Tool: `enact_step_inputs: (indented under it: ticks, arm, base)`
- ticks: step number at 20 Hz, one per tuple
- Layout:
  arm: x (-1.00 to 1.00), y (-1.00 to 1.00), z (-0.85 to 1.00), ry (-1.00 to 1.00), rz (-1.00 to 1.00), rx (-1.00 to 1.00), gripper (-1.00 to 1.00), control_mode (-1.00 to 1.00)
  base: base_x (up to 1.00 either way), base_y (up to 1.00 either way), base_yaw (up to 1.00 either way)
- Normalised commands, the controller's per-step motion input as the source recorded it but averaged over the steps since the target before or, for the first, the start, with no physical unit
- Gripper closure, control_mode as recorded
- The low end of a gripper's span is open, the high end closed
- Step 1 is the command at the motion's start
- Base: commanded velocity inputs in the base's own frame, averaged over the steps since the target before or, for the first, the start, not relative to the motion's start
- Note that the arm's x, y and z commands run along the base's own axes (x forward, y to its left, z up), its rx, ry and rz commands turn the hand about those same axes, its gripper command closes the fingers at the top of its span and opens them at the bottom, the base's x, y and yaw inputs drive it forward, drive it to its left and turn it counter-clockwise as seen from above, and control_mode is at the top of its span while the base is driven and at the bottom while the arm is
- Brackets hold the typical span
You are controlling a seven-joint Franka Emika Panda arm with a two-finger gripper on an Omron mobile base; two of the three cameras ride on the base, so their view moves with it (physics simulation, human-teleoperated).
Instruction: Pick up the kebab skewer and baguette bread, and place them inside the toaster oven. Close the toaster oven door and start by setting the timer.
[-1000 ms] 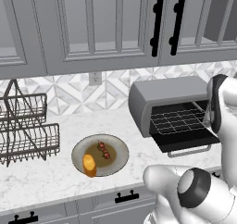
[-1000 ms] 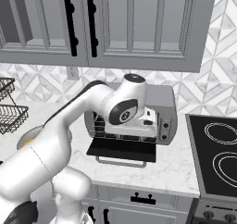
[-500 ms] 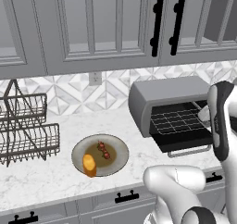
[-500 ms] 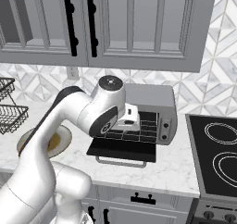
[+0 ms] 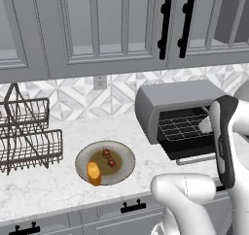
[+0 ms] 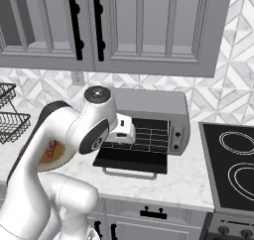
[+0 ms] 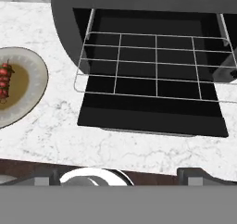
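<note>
We judge the task barely begun. The small kebab skewer of dark red-brown chunks (image 5: 109, 158) and the stubby golden-orange baguette bread (image 5: 93, 172) both lie on the round grey plate (image 5: 124, 159) on the white marble counter (image 5: 48, 190), well to the left of the grey boxy toaster oven (image 5: 176, 113). Its wide dark door (image 6: 131, 159) lies folded down flat on the counter, and the wire rack (image 7: 152, 65) is bare. So the oven is open and ready, while both pick-ups, both placements, the closing of the door and the setting of the timer are, by our reading, all left to do.

Our gripper (image 7: 130, 174) hovers in front of the oven mouth, its jaws spread wide and holding nothing; the two dark fingertips (image 7: 200, 174) sit far apart at the bottom of the hand view.

The left base view gives us the whole plate with both foods, plus the dark wire dish rack (image 5: 26, 132) at far left. In the right base view the arm covers most of the plate, yet that view shows the knob panel (image 6: 177, 133) on the oven's right side and the black cooktop (image 6: 233, 164) beside it. The hand view looks straight into the cavity and catches the skewer at its left edge, but not the bread.
</note>
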Motion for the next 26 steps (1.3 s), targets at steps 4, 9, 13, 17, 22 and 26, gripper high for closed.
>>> enact_step_inputs:
  ticks: [4,9,13,17,22,26]
  arm:
    - [-0.01,0.94,0.03,-0.06,0.0,0.0,-1.0,-1.0]
    - [0.12,0.82,0.4,-0.04,0.0,0.08,-1.0,-1.0]
    - [0.27,0.89,0.2,0.03,0.0,0.08,-1.0,-1.0]
    - [0.03,0.94,0.0,0.12,0.0,0.04,-1.0,-1.0]
    - [0.0,0.96,-0.07,0.1,0.0,0.0,-1.0,-1.0]
    - [0.06,0.72,-0.28,0.08,0.02,0.0,-1.0,-1.0]
  base:
    - [0.0,0.0,0.0]
    - [0.0,0.0,0.0]
    - [0.0,0.0,0.0]
    - [0.0,0.0,0.0]
    - [0.0,0.0,0.0]
    - [0.0,0.0,0.0]
